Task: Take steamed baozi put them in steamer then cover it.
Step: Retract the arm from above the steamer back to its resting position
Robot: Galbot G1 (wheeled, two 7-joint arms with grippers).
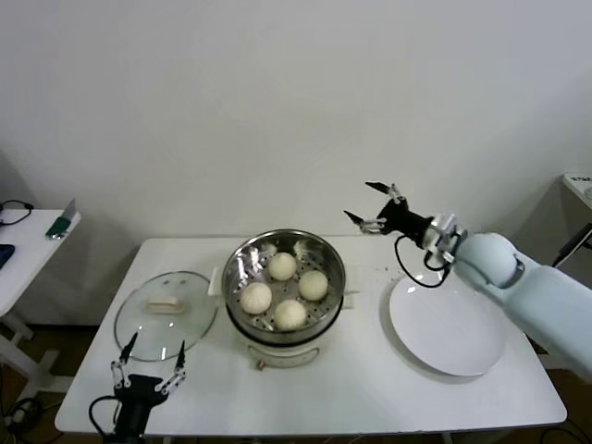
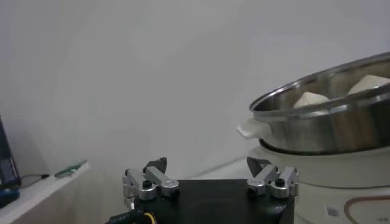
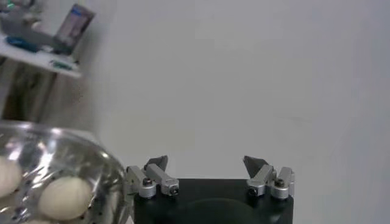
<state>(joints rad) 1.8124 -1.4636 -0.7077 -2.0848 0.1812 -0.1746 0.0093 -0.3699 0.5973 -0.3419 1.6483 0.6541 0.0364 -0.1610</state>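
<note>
- Right tool [image 1: 370, 203] hangs raised above the far right of the white tabletop [image 1: 370, 388], between the steamer and the plate, its jaws spread wide and holding nothing.
- Left tool [image 1: 148, 363] hovers well above the near left edge of the tabletop, just short of the lid, jaws equally wide and empty.
- Four small, round, cream-white steamed baozi [image 1: 282, 266] all lie on the perforated tray inside the round, shiny stainless-steel steamer [image 1: 242, 254] on its cream-white base, at the middle of the tabletop.
- Flat white round plate [image 1: 449, 328] lies to the right of the steamer with nothing on it, so loading looks finished and only the covering remains.
- Clear round glass lid [image 1: 166, 314] with a pale knob [image 1: 164, 304] lies flat on the tabletop just left of the steamer, uncovered pot beside it.
- Risk: the left tool must catch the small knob; a grip off to one side could let the smooth glass tilt and slip out.
- Risk: a lid carried low could knock the steamer's rim or side handle and shove the pot.
- Risk: set down off-centre, the lid may perch crooked on the rim or press a bun.
</note>
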